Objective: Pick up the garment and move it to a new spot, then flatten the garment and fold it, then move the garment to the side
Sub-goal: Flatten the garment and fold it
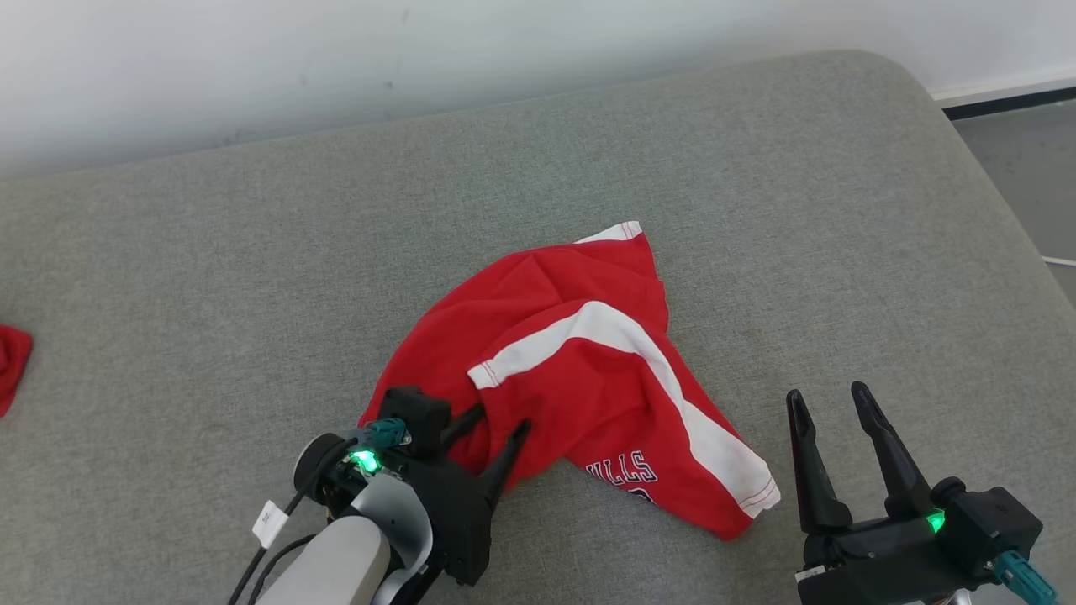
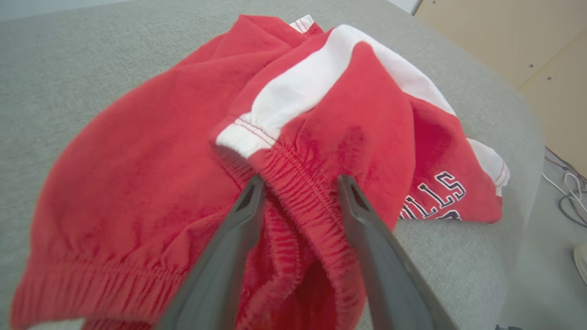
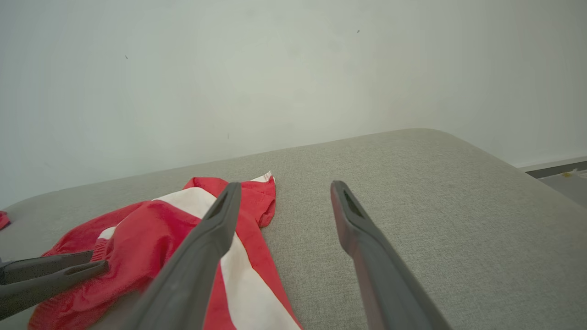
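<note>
We take the step in hand to be the flattening. The garment [image 1: 580, 370], red shorts with a white stripe [image 1: 614, 332], lies crumpled at the centre of the head view, on the grey padded worktop [image 1: 252, 277].

The left pincer [image 1: 501, 418] stands wide. In its wrist view the two fingers straddle a raised fold of the gathered waistband [image 2: 298, 183], with cloth between them and no squeeze showing. To do this well, we think the fingers should sink a little deeper before closing, so the thick elastic ridge sits between the pads and not just a thin top layer. The pull should then go low across the worktop until the fold opens out, and only after that should the fingers let go. A shallow bite may slip off the elastic.

The pale left forearm [image 1: 336, 563] rises from the lower left of the head view. Its wrist is turned toward the upper right and the fingers are low against the garment's near edge. The right pincer [image 1: 826, 391] is at the lower right, fingers pointing up the frame. It is spread wide, has nothing between its fingers, and is near the leg hem but apart from it.
</note>
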Controlling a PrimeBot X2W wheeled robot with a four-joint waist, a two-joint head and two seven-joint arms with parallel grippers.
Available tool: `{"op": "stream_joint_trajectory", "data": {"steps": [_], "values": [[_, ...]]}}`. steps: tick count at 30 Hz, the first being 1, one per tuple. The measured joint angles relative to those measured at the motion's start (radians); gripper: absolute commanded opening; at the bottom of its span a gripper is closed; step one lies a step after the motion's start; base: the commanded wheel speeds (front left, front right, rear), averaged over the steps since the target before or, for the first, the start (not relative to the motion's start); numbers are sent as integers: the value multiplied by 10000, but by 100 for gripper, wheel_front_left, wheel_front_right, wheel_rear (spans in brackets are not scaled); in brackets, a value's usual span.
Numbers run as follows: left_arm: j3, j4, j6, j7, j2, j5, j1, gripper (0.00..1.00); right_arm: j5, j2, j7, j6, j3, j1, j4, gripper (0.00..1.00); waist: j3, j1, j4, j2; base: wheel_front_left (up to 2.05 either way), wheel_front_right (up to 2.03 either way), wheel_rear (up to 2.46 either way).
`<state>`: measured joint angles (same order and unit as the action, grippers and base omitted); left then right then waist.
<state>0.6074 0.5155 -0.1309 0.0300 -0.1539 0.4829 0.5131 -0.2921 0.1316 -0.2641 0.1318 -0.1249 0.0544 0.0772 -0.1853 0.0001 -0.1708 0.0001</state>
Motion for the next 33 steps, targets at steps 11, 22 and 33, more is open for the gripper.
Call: {"op": "stream_joint_trajectory", "data": {"steps": [11, 22, 33], "values": [[81, 232, 65, -1317, -276, 121, 397, 0, -2, 0, 0, 0, 100, -76, -6, 100, 133, 0, 136, 0, 0, 0, 0], [-205, -1605, 512, -1971, -1204, -77, 86, 0, -2, 17, 0, 2, 201, -342, -10, 100, 478, -1, 1016, -1, 0, 0, 0], [12, -4040, 1578, -2115, -1632, 236, -3372, 0, 4, 50, 0, 0, 355, -544, -59, 100, 651, -1, 1950, 0, 0, 0, 0]]}}
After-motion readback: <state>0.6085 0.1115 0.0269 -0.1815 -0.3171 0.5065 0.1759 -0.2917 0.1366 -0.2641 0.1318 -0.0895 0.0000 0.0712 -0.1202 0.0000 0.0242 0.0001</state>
